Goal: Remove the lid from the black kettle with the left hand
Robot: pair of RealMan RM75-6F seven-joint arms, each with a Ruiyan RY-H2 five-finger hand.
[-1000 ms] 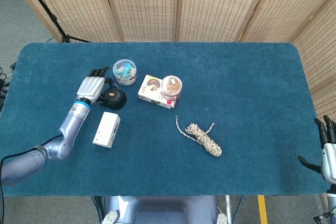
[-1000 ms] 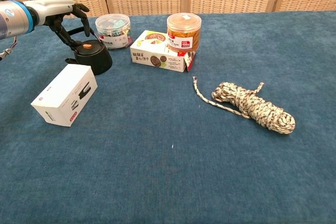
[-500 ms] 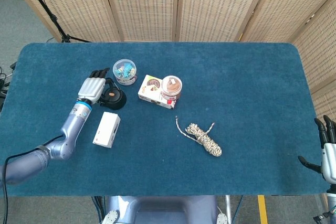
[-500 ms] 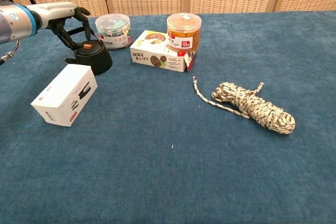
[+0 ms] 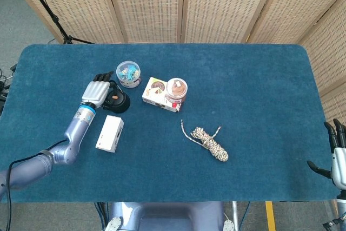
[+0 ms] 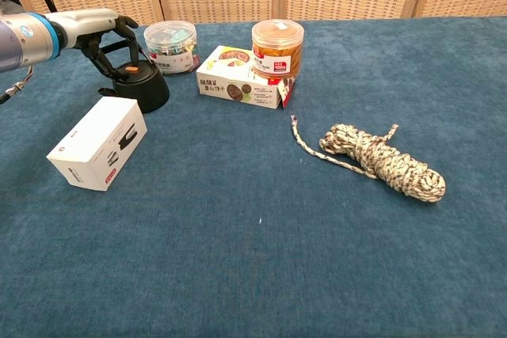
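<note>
The small black kettle (image 6: 139, 88) stands on the blue table at the left, its lid (image 6: 131, 72) on, with an orange knob on top. My left hand (image 6: 101, 26) hovers just above and left of the kettle, with dark fingers (image 6: 127, 37) spread and curved down toward the lid, holding nothing. From the head view, the left hand (image 5: 97, 91) lies right beside the kettle (image 5: 117, 101). My right hand (image 5: 337, 158) hangs open off the table's near right corner, far from the kettle.
A white box (image 6: 97, 142) lies just in front of the kettle. A clear tub of coloured clips (image 6: 170, 46) stands right behind it. A snack box (image 6: 238, 77) and an orange jar (image 6: 277, 47) sit to the right, and a coiled rope (image 6: 380, 160) lies mid-table.
My left hand has sunk a little. The kettle, its lid and the right hand have not moved.
</note>
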